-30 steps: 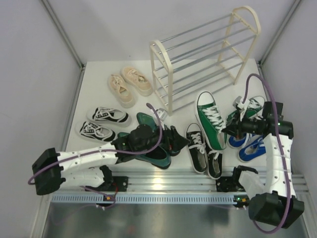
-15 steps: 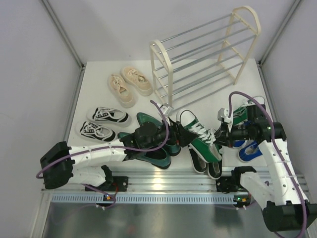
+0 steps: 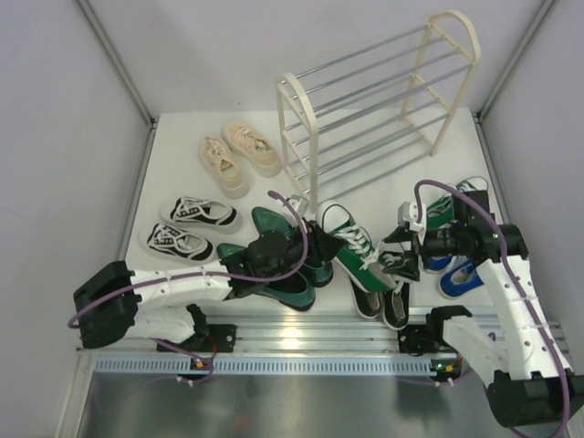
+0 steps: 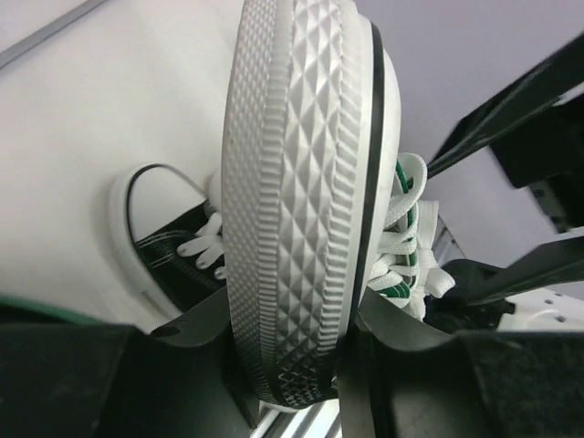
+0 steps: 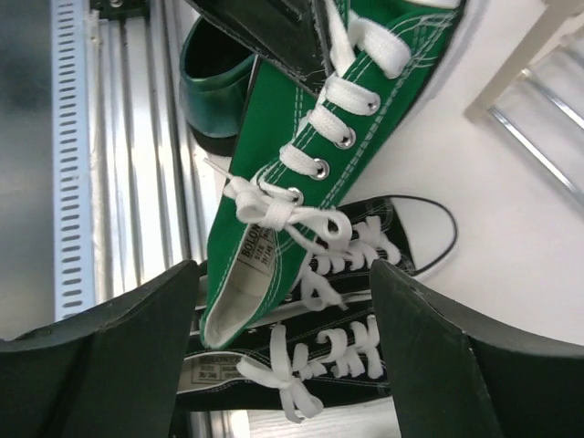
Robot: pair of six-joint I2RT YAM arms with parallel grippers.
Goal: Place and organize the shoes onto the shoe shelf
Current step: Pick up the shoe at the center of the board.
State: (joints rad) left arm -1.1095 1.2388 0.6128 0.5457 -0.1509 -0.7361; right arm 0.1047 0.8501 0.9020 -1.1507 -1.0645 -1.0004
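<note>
Left claw (image 3: 324, 242) clenched on a green sneaker (image 3: 359, 253); right claw (image 3: 395, 258) released.
Sneaker tilted on its side, toe in the left claw, heel before the right claw's spread fingers; black sneakers (image 3: 368, 294) beneath; shelf (image 3: 290, 78) beyond, apart.

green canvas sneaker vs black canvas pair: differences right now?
The green canvas sneaker is clamped at its toe by the left gripper, raised over the black canvas sneakers, which lie flat on the table, ungripped. Green upper versus black. Both have white laces and white toe caps.
</note>
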